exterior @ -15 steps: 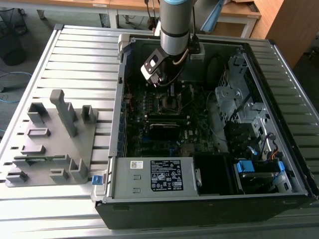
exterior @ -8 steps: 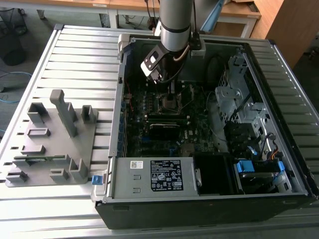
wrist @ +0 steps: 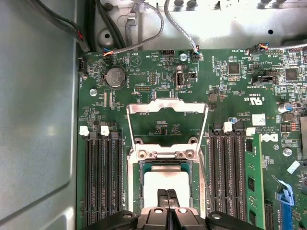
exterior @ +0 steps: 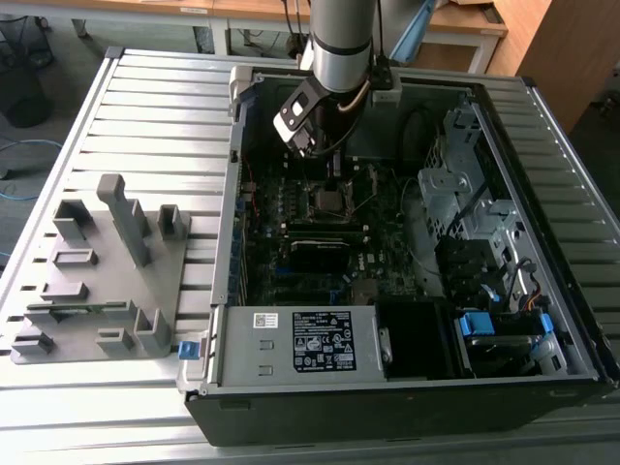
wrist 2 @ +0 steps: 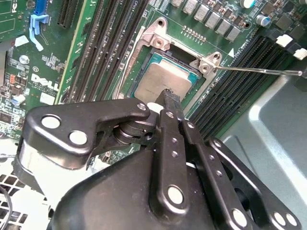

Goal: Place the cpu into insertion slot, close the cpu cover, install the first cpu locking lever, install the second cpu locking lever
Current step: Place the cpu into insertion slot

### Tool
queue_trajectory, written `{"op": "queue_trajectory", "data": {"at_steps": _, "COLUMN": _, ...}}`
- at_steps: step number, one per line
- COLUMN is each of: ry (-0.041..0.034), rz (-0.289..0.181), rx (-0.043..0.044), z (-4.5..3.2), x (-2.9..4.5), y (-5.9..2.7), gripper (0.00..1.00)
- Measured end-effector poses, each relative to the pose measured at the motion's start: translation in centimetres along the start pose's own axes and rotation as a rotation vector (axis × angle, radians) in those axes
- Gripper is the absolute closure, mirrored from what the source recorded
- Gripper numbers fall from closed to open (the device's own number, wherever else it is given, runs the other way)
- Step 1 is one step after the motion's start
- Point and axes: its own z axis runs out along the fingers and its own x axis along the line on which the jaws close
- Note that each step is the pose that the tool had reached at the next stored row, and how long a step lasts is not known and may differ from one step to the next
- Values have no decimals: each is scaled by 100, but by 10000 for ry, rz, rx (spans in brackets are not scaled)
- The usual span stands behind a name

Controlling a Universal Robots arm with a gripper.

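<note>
Exterior view's left shows a grey moulded fixture [exterior: 107, 281] with upright posts, lying on the slatted metal counter [exterior: 145, 107]. Just beside it, toward the exterior view's right, sits an open computer case [exterior: 387, 412] with a labelled power supply [exterior: 310, 341] along its near edge. The arm [exterior: 341, 44] reaches down into the case over the green circuit board [exterior: 291, 208], above the insertion slot.

In both wrist views the gripper [wrist: 168, 195] [wrist 2: 169, 98] has its jaws pressed together with nothing between them, the tips over the middle of the cpu [wrist: 165, 181] [wrist 2: 160, 79]. I cannot tell whether the tips touch its metal top. The cpu lies flat inside the insertion slot [wrist 2: 125, 72], silver side up. The cpu cover [wrist: 167, 106] is flipped open, standing off the slot on its hinge side, so the slot is uncovered. Long black slots [wrist: 103, 177] flank the insertion slot on both sides. In the second wrist view a thin metal rod [wrist 2: 259, 71] runs from the slot's corner bracket out over the long black slots.

Farther toward the exterior view's right, inside the case, stand a grey metal drive cage [exterior: 455, 194] and blue plastic tabs [exterior: 480, 325].
</note>
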Motion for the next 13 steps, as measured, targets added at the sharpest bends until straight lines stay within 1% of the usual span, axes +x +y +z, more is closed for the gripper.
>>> {"op": "queue_trajectory", "data": {"at_steps": 13, "ry": -4, "rz": 0, "rx": 3, "z": -26, "x": 0, "y": 2, "gripper": 89}}
